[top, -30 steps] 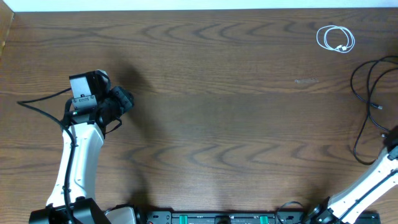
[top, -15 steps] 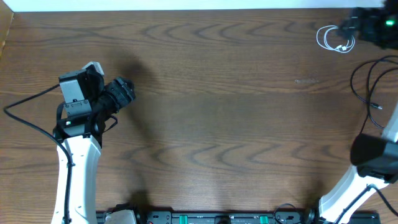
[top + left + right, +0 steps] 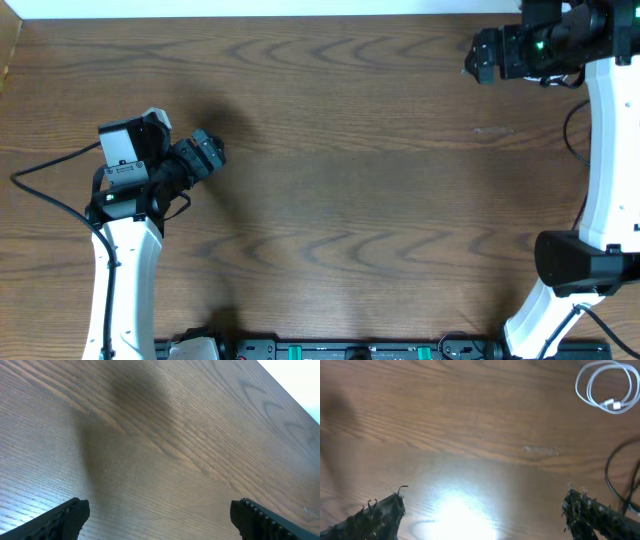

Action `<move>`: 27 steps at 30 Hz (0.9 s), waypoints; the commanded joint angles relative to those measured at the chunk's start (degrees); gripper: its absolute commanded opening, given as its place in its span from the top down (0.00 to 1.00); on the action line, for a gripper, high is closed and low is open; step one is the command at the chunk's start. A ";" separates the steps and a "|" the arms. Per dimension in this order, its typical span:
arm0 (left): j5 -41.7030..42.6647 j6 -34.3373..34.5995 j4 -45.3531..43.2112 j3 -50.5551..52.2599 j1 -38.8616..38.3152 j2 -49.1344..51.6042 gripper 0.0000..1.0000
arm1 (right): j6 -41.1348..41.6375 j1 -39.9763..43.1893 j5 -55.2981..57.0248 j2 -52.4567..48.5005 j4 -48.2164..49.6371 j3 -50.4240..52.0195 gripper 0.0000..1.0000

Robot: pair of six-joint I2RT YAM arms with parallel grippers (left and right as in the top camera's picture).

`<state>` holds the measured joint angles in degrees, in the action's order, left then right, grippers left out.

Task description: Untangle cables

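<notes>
Left gripper [image 3: 160, 505] and right gripper [image 3: 484, 502] both gape empty. I'd swing the right one rightward, squarely over the thin white coiled cord [image 3: 611, 406], clear of the thin black cord [image 3: 607, 474].

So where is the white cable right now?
In the right wrist view the white cable lies coiled at the upper right, apart from the black cable below it.

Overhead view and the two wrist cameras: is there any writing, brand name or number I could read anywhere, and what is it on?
No text can be read in any view.
Grey box on the left arm: a small dark patch, perhaps a label, too small to read.
Table and white cable: no markings show.
</notes>
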<state>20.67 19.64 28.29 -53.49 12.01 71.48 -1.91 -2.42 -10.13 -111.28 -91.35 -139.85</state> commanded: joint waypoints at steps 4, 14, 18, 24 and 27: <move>0.04 -0.11 0.17 -1.11 0.20 0.00 0.04 | 0.98 0.13 1.68 7.21 -2.27 -0.94 0.01; 0.04 -0.11 0.17 -1.11 0.20 0.00 0.03 | 1.01 0.11 1.64 17.29 -5.90 -0.94 0.01; 0.04 -0.11 0.17 -1.11 0.20 0.00 0.03 | 1.01 0.11 1.64 18.43 -5.92 -0.94 0.01; 0.04 -0.11 0.17 -1.11 0.20 0.00 0.03 | 1.01 0.11 1.62 18.45 -5.92 -0.94 0.01; 0.04 -0.11 0.17 -1.11 0.20 0.00 0.03 | 1.01 0.07 0.98 18.23 -5.92 -0.92 0.01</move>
<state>20.67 19.64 28.29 -53.49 12.01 71.48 -1.67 -2.33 -8.95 -92.73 -97.10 -140.46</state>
